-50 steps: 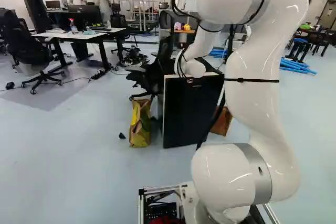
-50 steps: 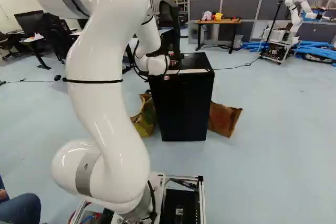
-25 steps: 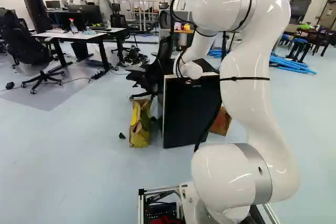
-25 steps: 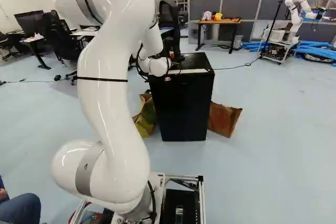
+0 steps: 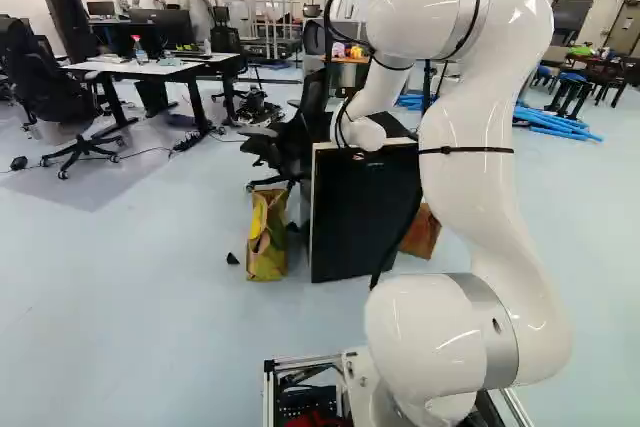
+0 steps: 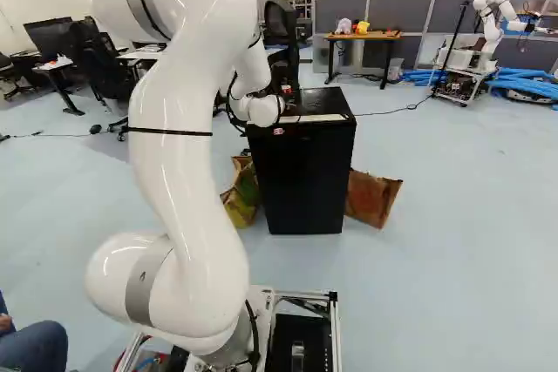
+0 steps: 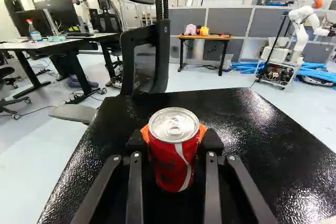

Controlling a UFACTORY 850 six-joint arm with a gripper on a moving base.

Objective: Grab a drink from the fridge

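Note:
In the right base view my gripper point(image 6: 282, 102) is mostly hidden behind the white wrist, above the top of the black fridge point(image 6: 305, 180). A small bit of the red can point(image 6: 286, 90) shows there. The wrist view has the gripper point(image 7: 174, 135) shut on the red drink can point(image 7: 173, 163), an orange pad against each side. The can is upright with its silver lid facing up; the fingers partly cover its sides. Black, glossy fridge top point(image 7: 252, 124) spreads around and under it. The fridge front point(image 5: 365, 212) looks closed, and its inside is hidden.
An office chair point(image 7: 152, 51) stands close behind the fridge. Paper bags flank it, one yellow-green point(image 5: 267, 237), one brown point(image 6: 372, 198). Desks point(image 5: 135, 69) are farther off, and another robot point(image 6: 493, 28) stands at the far right of the right base view.
Over the past second my arm's upper links swung leftward in the left base view and rightward in the right one, while the wrist shifted slightly. Base and fridge have not moved.

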